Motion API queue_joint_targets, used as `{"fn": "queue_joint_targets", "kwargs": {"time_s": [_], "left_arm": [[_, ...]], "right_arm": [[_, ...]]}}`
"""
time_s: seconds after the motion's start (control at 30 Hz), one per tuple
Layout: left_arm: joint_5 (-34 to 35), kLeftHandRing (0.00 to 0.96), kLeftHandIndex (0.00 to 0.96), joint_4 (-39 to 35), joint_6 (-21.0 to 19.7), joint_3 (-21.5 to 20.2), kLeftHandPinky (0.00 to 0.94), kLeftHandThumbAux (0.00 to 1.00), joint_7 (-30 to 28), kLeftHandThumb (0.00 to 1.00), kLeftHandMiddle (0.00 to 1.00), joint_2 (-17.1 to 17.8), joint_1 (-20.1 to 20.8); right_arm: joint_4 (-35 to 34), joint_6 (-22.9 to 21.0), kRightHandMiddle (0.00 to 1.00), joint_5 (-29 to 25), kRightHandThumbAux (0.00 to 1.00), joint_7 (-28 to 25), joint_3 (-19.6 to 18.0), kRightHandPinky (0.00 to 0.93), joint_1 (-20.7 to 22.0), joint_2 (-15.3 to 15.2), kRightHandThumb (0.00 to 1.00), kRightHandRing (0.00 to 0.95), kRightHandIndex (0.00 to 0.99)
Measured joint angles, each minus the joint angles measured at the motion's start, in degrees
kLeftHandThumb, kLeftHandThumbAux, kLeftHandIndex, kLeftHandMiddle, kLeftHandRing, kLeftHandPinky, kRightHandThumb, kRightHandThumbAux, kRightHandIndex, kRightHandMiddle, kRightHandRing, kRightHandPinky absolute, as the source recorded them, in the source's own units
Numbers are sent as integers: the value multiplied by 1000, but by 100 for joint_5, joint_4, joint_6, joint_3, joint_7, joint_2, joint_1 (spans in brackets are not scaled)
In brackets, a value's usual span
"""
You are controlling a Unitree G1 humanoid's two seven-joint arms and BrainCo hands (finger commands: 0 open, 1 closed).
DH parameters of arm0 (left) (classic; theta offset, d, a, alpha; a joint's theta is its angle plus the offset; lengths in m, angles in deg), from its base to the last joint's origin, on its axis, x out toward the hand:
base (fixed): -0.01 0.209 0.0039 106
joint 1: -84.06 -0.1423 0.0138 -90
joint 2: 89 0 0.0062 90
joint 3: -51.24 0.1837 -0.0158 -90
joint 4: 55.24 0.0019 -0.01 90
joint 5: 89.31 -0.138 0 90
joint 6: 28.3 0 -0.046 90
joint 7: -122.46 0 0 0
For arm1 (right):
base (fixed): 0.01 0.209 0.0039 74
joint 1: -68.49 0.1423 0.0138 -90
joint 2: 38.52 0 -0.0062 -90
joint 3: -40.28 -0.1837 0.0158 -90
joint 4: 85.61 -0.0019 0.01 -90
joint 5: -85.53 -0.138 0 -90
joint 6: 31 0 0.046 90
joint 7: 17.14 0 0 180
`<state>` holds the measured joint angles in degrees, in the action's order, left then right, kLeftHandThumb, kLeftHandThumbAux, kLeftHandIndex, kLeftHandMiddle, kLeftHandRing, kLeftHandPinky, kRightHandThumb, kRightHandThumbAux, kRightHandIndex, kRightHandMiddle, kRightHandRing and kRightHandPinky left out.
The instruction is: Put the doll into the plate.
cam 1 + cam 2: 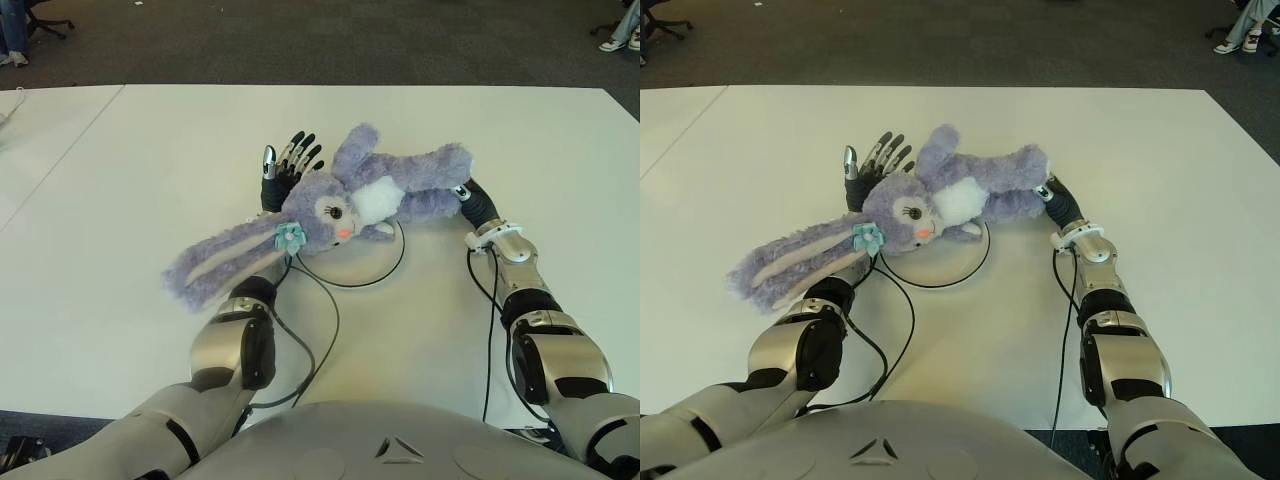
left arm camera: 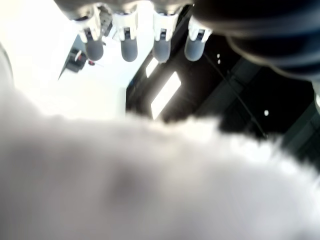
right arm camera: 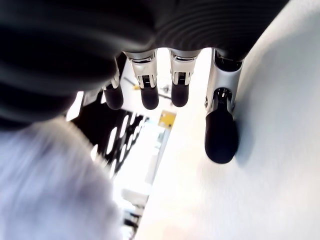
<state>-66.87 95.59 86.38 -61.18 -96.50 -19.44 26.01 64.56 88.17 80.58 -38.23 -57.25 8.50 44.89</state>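
Doll lies across both open hands — plate beneath.

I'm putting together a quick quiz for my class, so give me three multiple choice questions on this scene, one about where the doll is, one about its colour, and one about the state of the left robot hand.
1. Where is the doll?
A. over the plate, between both hands
B. on the floor
C. at the table's far left corner

2. What colour is the doll's fur?
A. green
B. purple
C. red

3. How are the fingers of the left robot hand?
A. curled into a fist
B. pinching a cable
C. spread straight, behind the doll's head

Answers: 1 A, the plate's rim shows just under its head and body. 2 B, lilac with a white belly. 3 C, the fingers fan out in the eye views; the right robot hand is at the doll's legs.
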Motion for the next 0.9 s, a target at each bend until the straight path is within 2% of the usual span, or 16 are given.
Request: {"fn": "queue_joint_targets", "kwargs": {"time_s": [0.33,0.53,0.73,0.9], "left_arm": [[225,0,0,255,446,-475,0,191,-71,31,0,364,87],[295,0,0,307,486,-652,0,190,-103,45,0,549,98],[311,0,0,427,490,-819,0,181,-102,42,0,801,106],[343,0,0,496,518,-870,0,179,-98,27,0,933,105]], "right_arm": [[321,-188,0,-577,328,-327,-720,0,520,-209,0,0,0],[649,-407,0,-789,376,-421,-1052,0,909,-405,0,0,0],[802,-583,0,-1006,367,-487,-1383,0,1294,-629,0,0,0],[803,-568,0,-1023,359,-588,-1466,0,1493,-681,0,0,0]]}}
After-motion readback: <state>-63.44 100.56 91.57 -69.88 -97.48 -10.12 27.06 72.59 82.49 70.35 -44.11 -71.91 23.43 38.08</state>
